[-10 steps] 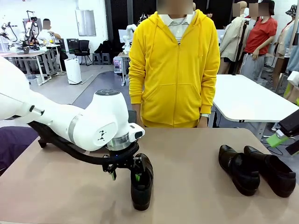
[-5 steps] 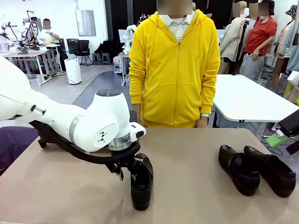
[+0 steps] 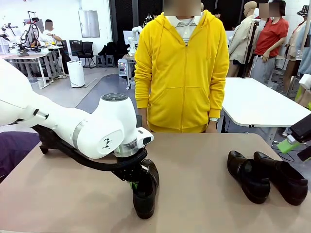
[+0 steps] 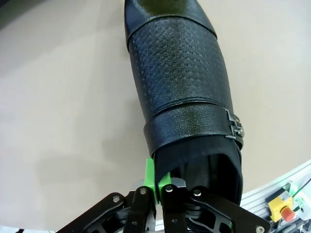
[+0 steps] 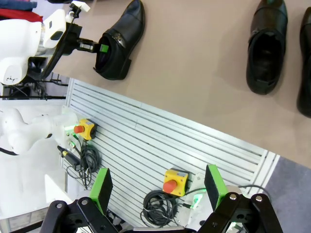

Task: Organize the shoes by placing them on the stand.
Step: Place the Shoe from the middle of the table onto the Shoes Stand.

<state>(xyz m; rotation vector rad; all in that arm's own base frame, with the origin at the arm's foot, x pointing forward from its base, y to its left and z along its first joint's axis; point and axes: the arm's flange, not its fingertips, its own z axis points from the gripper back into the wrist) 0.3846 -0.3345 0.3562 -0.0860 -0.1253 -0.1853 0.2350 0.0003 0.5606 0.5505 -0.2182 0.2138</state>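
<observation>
no readable text or labels anywhere

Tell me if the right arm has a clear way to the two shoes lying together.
Probably yes: the right gripper hangs open off the table edge, and nothing lies between it and those two shoes.

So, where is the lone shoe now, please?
In the front view, the lone shoe sits left of centre on the table, collar pinched by the left gripper.
</observation>
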